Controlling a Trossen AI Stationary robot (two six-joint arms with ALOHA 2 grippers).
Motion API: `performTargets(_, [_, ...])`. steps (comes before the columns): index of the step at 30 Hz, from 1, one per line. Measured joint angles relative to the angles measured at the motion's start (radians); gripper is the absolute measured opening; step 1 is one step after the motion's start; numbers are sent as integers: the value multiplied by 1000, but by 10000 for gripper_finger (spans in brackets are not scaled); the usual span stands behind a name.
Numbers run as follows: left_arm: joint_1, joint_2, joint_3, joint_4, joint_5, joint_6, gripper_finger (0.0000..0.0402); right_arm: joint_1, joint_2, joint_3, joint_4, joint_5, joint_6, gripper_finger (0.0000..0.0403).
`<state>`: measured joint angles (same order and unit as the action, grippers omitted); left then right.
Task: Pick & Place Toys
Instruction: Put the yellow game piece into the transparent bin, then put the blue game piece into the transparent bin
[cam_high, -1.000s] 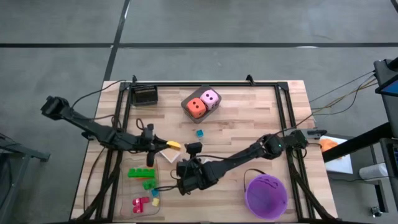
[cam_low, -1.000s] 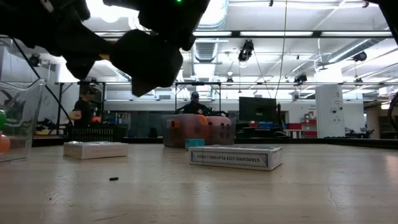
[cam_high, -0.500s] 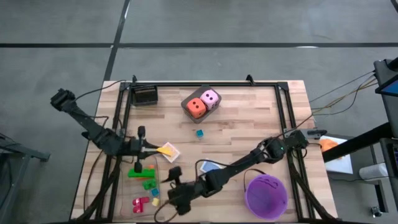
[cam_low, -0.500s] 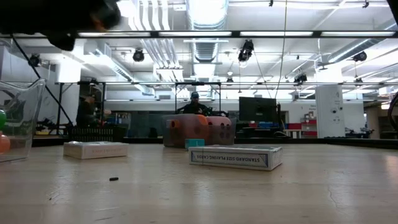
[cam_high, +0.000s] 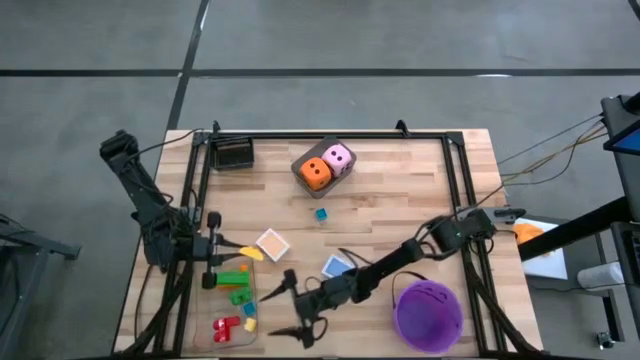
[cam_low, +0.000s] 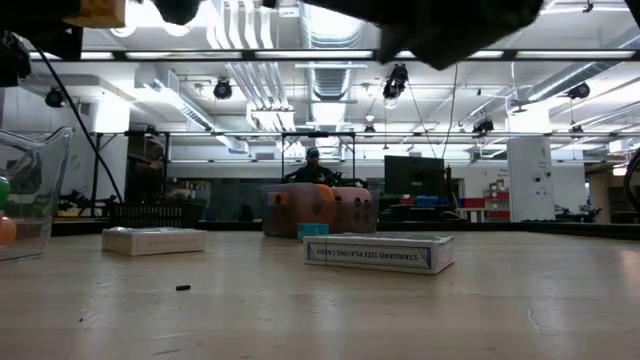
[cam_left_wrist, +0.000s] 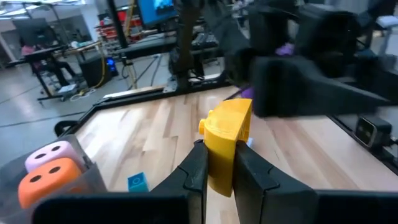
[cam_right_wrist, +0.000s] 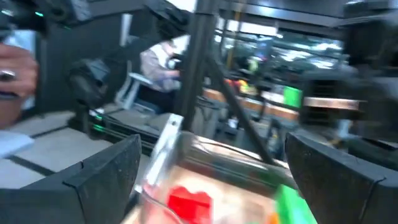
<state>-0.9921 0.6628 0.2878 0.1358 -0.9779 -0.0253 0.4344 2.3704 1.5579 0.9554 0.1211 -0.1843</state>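
The card box (cam_low: 379, 252) lying flat on the table carries one readable line along its side in the low view: "STANDARD SIZE PLAYING CARDS". The second flat box (cam_low: 154, 240) has print on its side too small to read. The dice (cam_high: 326, 167) show dots only, no digits.

Yellow brick (cam_left_wrist: 227, 144) pinched upright; dice (cam_high: 325, 166) at far edge.

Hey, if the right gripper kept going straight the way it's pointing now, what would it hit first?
Probably the black frame: the open right gripper points over the clear tray, with a red brick just inside. Depth is unclear.
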Motion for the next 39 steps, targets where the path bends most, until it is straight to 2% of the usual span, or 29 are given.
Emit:
performTargets(9, [-89,0,0,-62,13,-38,44,-5,-318,-349,10,91,-25,391])
performTargets(15, [-191,2,18,-149,162,-134,44,-1,-504,-553,10,167,-9,391])
performTargets(21, [-307,3,-2,-205,279,-210,44,2,-560,-636,2,212,30,391])
performTargets(26, [-336,16,-52,-207,284,-272,47,1,-553,-636,-21,219,47,391])
performTargets(31, [-335,15,-97,-150,276,-296,128,0,-553,-636,-25,226,47,391])
performTargets(39, [-335,14,-106,-102,164,-314,248,0,-553,-635,-38,260,55,391])
